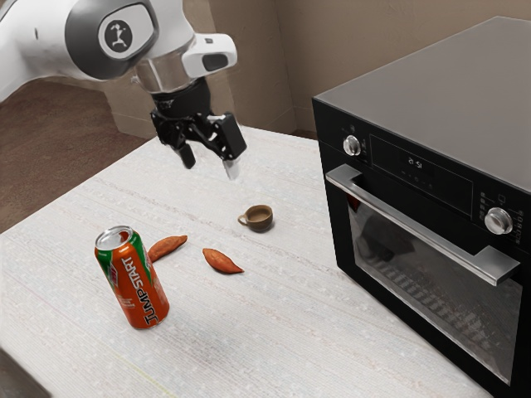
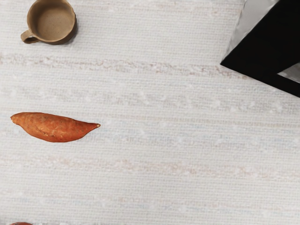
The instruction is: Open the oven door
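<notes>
Looking across a pale, faintly streaked counter (image 1: 282, 332). Seeing the oven (image 1: 440, 83) standing at the exterior view's right, grey on top and black at the front and side. Finding its door (image 1: 440, 290) on the front, below the control panel (image 1: 423, 170), closed, with dark glass and rack bars dimly visible behind. Noting the handle (image 1: 415, 217), a flat silvery bar, running level across the top of that door.

Holding the claw (image 1: 209, 163) released above the counter, fingers (image 1: 226, 137) spread apart and pointing down, well apart from the handle and from the door.

Seeing the can (image 1: 137, 286) upright at the exterior view's left, orange and green with a bare metal top and "JUMPSTART" down the side. Making out two sweet potatoes: one (image 1: 168, 247) just beside the can and partly hidden by it, the other (image 1: 222, 260) lying between can and cup (image 1: 260, 218). Finding that small brown cup upright near the second sweet potato, ear turned toward the exterior view's left. Ending with two round silvery knobs, one (image 1: 353, 145) at either end of the panel, the other (image 1: 499, 220) close above the handle's far end.
</notes>
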You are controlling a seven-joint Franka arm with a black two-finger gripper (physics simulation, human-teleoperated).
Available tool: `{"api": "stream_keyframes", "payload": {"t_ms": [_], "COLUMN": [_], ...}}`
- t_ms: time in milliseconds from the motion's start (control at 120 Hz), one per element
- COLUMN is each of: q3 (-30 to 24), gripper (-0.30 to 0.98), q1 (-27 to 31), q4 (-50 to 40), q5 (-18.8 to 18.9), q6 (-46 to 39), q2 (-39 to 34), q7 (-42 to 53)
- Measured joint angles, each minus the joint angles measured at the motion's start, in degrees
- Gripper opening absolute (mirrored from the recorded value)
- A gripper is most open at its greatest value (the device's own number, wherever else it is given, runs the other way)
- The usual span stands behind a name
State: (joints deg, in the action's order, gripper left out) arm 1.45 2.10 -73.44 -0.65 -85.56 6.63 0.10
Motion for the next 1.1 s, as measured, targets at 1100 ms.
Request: {"api": "stream_keyframes", "payload": {"t_ms": [1100], "q3": [-21.48], "gripper": [0.69], "q1": [-7.06], "q4": [-31.98], "q5": [-17.55], "q6": [-24.68], "q2": [-30.9], "q7": [87.93]}}
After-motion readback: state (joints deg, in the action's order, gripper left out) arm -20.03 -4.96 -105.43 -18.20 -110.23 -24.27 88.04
